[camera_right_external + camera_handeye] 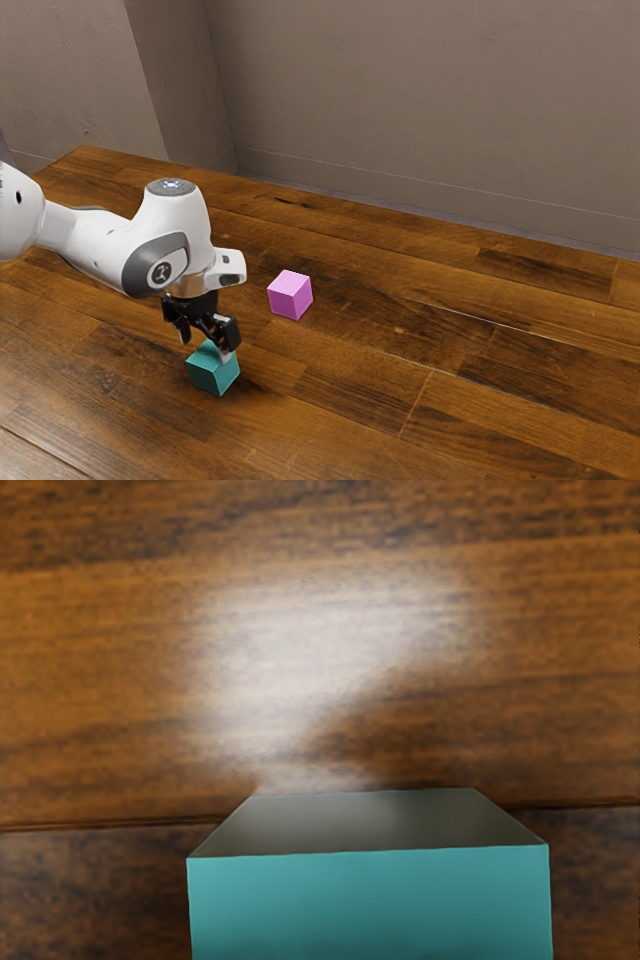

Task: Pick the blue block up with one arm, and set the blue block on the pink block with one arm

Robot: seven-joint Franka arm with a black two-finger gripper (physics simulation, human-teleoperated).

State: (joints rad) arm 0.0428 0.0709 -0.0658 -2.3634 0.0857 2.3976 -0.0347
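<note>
Broad wooden table [500,380] of dark brown planks, backed by plain grey walls [400,90]. White robot arm [100,245] entering from the exterior view's left, bent downward at the wrist toward the tabletop. Black gripper [207,342] pointing straight down, fingers standing apart, tips about level with the top of the blue block [212,372] and straddling it, with no clamp visible. Blue block, teal in shade, sitting on the table directly beneath the hand, one corner turned toward the camera. In the wrist view, the same block [370,900] close under the hand, side face in shadow, bare wood beyond it.

Pink block [290,294] resting alone on the table, near the blue one but apart from it, toward the exterior view's right and farther back.

Probably at the point of grasping: fingers still at the block's top, so lowering further around it next, then closing, lifting and carrying toward the exterior view's right and back to reach the pink block. Both blocks cube-like, with no long axis to line up.
</note>
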